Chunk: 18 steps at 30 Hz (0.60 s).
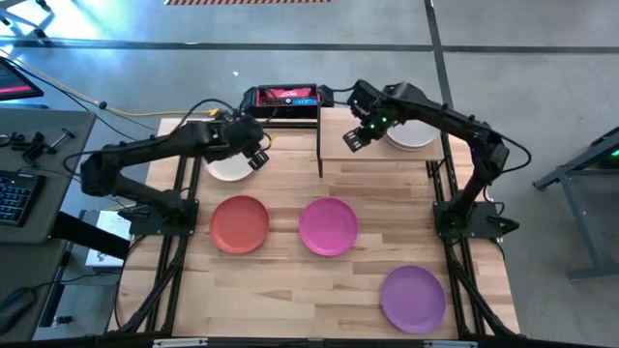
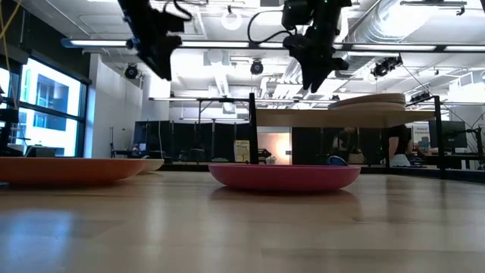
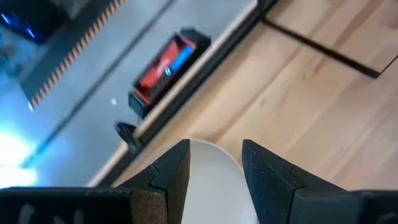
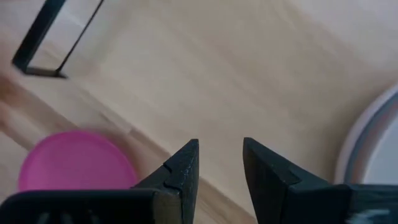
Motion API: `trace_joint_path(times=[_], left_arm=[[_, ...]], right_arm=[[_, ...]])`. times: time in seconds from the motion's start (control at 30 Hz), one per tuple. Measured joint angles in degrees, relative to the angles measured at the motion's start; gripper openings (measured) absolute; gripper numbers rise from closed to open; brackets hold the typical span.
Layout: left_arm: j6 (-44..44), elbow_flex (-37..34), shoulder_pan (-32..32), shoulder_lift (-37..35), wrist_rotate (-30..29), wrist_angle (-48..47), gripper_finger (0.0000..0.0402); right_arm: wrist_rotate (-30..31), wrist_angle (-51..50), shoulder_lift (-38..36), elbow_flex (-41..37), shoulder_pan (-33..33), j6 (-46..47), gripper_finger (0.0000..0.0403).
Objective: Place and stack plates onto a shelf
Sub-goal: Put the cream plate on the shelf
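Stacking partly done: pile (image 1: 411,135) sitting on shelf (image 1: 382,145); orange-red plate (image 1: 240,224), magenta plate (image 1: 328,226), purple plate (image 1: 413,298), off-white plate (image 1: 230,168) waiting on desk (image 1: 290,280). Hovering empty, fingers parted: left claw (image 1: 259,155), right claw (image 1: 356,137).

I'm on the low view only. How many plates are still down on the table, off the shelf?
Observer: Four: an off-white plate, an orange-red plate, a magenta plate and a purple plate.
Operator: Which arm is over the off-white one?
Observer: The left gripper hovers above its edge, open and empty.
Operator: And the right?
Observer: The right gripper, open and empty, hangs over the shelf, beside the stack of plates.
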Motion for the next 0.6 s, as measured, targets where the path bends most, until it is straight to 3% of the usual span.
trace_joint_path(times=[0.6], left_arm=[[-11.34, -0.52, 5.82, 15.82, 12.15, -8.12, 0.0136]], right_arm=[[0.02, -2.19, 0.02, -0.01, 5.95, -1.92, 0.0105]])
